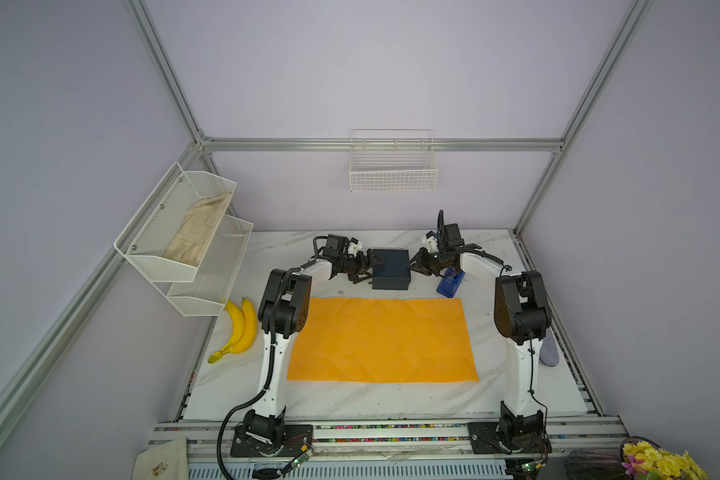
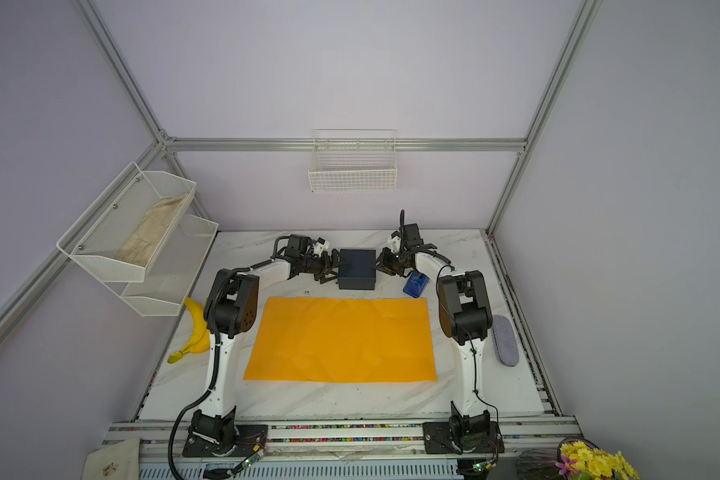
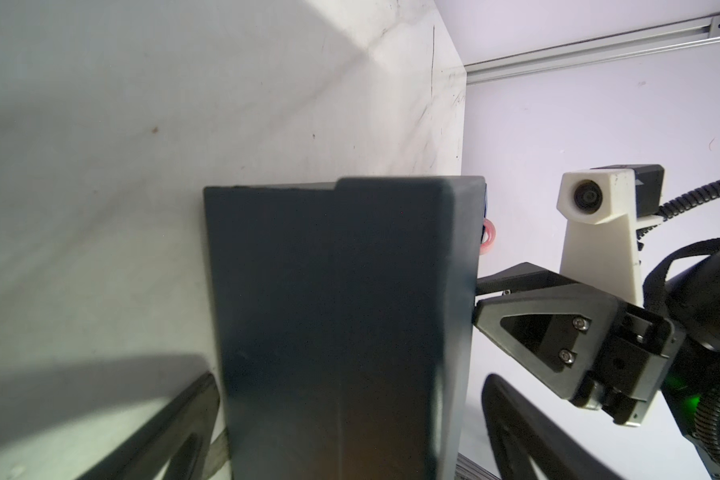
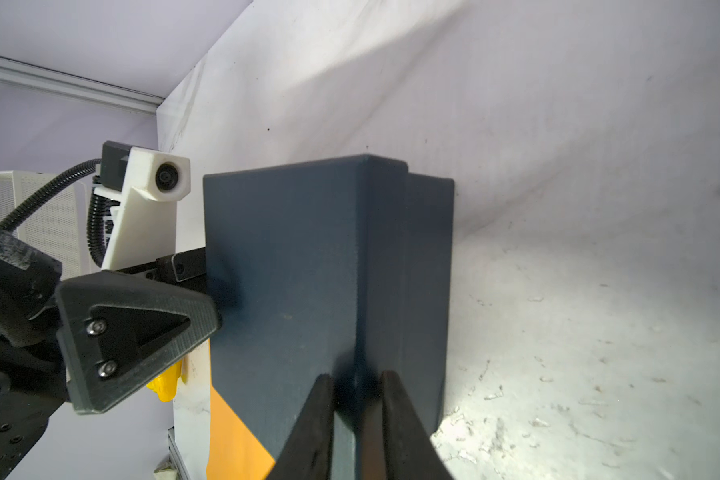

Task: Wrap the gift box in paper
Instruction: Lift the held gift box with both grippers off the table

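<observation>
The gift box [image 1: 390, 269] sits on the table [image 1: 391, 399] just beyond the paper [image 1: 381, 338]. My left gripper [image 1: 373, 269] gapes wide at one side; the right gripper [image 1: 411, 266] is narrow against the other, hold uncertain. I judge it light, stiff, matte: I'd squeeze opposite walls below the lid [image 3: 391, 311]

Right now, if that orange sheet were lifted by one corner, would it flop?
Probably: the paper lies flat with soft creases, so it looks thin and limp. Likely light too, and it may slide on the smooth table when pushed.
</observation>
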